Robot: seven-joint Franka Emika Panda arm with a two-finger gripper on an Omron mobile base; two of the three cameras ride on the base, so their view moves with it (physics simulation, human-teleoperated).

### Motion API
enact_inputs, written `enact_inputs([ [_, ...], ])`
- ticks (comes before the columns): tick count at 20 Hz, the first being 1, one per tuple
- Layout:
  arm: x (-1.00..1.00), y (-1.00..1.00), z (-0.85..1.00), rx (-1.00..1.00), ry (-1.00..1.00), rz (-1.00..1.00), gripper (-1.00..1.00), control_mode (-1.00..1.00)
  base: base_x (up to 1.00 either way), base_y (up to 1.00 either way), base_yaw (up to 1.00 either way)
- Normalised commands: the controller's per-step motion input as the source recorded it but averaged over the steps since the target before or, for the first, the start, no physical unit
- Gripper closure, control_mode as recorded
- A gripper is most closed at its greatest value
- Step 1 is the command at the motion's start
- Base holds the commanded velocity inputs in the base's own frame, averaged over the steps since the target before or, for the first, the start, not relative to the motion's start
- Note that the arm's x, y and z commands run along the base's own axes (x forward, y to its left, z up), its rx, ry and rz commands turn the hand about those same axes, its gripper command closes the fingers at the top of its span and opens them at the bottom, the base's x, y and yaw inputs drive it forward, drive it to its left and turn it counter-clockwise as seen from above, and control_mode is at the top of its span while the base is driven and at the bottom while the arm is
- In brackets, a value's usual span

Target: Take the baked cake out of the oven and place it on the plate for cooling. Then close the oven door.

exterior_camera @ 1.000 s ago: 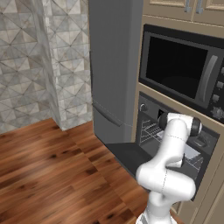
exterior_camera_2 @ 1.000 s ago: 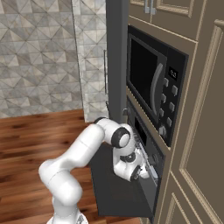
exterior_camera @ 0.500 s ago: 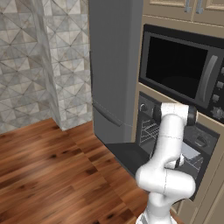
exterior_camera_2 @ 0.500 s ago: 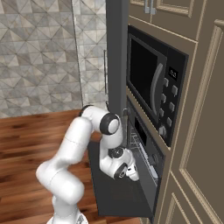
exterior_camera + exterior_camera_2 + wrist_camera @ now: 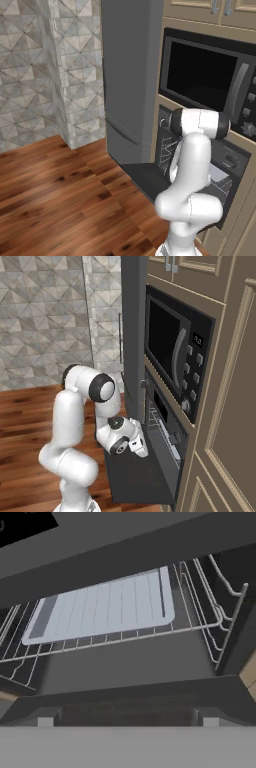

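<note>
Oven [image 5: 165, 431] open, oven door [image 5: 135, 478] dropped flat toward the near side. Gripper [image 5: 141, 447] poised just above that door, right at the mouth of the cavity, jaws spread wide, nothing between them. Fingertips [image 5: 46, 721] barely visible at the bottom edge of the hand view. Pale grey tray [image 5: 102, 607] resting on a wire rack [image 5: 200, 619] inside, seen from above. Baked cake not made out anywhere in the cavity; cannot tell where it sat. Microwave [image 5: 207, 82] directly above the oven, tall grey fridge [image 5: 131, 75] to the left.
</note>
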Motion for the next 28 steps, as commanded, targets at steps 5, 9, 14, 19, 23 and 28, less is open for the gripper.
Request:
enact_inputs([
  [5, -0.58, 0.87, 0.54, -0.13, -0.04, 0.0, -1.0, -1.0, 0.0, 0.0, 0.0],
  [9, -0.5, 0.81, 0.62, -0.1, 0.0, 0.0, -1.0, -1.0, 0.0, 0.0, 0.0],
  [14, -0.51, 0.74, 0.74, -0.1, 0.01, 0.0, -1.0, -1.0, 0.0, 0.0, 0.0],
  [19, -0.75, 0.68, 0.58, -0.09, 0.04, 0.0, -1.0, -1.0, 0.0, 0.0, 0.0],
  [23, -0.6, 0.7, 0.67, -0.08, 0.07, 0.0, -1.0, -1.0, 0.0, 0.0, 0.0],
  [28, -0.54, 0.58, 0.81, -0.08, 0.04, 0.0, -1.0, -1.0, 0.0, 0.0, 0.0],
])
